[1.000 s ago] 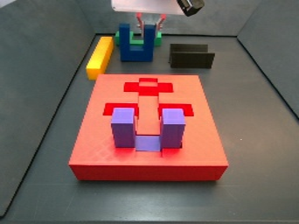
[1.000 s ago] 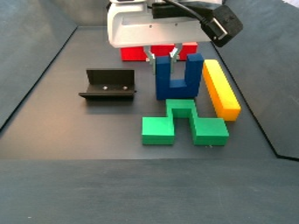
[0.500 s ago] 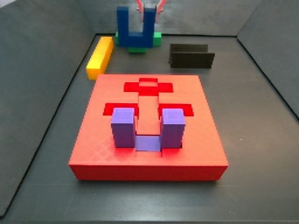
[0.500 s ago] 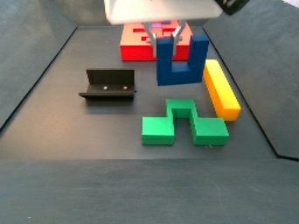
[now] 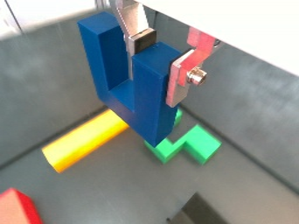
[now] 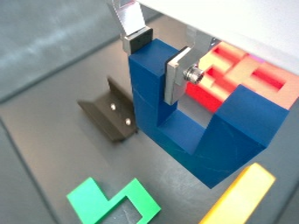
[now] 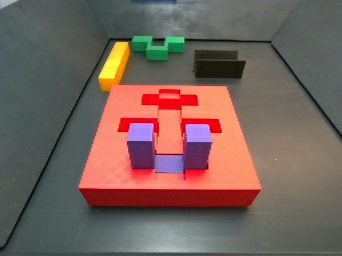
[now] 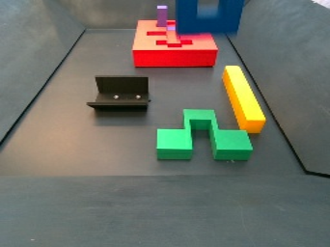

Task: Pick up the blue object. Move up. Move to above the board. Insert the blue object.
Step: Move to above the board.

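In both wrist views my gripper (image 5: 162,59) (image 6: 158,59) is shut on one upright prong of the blue object (image 5: 128,83) (image 6: 193,131). The dark blue U-shaped block hangs high above the floor. One side view shows only its lower part (image 8: 206,14) at the top edge, in front of the board's far end; the gripper is above the frame there. The other side view shows only a sliver of the block at the top edge, and no gripper. The red board (image 7: 114,165) (image 8: 175,58) (image 6: 239,61) carries a purple U-shaped block (image 7: 167,148) (image 8: 162,14) in one slot.
On the floor, a yellow bar (image 7: 115,62) (image 8: 242,96) (image 5: 84,140) lies beside a green block (image 7: 158,46) (image 8: 200,135) (image 5: 187,144). The dark fixture (image 7: 219,64) (image 8: 119,94) (image 6: 111,114) stands apart from them. Grey walls surround the floor.
My gripper has risen with the blue object, lifting it off the floor beside the green block. The gripper has left the top of one side view, and the blue object almost has.
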Tool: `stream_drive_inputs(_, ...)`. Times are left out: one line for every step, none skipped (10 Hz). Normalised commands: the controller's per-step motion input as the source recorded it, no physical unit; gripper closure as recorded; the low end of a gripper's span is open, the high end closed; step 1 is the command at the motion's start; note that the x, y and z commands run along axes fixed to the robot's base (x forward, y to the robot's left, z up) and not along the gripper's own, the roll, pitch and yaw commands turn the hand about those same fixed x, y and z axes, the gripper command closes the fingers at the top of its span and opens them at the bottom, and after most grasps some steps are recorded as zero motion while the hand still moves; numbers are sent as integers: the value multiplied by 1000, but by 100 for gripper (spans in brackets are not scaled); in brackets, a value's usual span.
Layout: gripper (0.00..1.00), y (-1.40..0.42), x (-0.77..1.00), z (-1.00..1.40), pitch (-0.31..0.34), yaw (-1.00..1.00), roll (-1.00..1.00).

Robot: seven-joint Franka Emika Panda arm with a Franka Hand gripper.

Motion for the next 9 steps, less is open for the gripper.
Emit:
stream_drive_inputs(100, 5, 26, 501, 78, -9, -59)
stream_drive_inputs(100, -1400, -46, 216, 71, -334, -83)
stream_drive_inputs(100, -1400, -50, 202, 49, -283, -19)
stream_drive_inputs(100, -1400, -57, 207, 40, -192, 21)
stream_drive_inputs(100, -1400, -51, 199, 23, -77, -26)
stream_drive_inputs(100, -1400, -43, 205, 27, -15, -32)
stream_drive_inputs(100, -1400, -35, 225, 48, 9, -20)
stream_drive_inputs(100, -1400, -24, 237, 77, 7, 0)
stream_drive_inputs(100, -1400, 6, 244, 95, 8, 13)
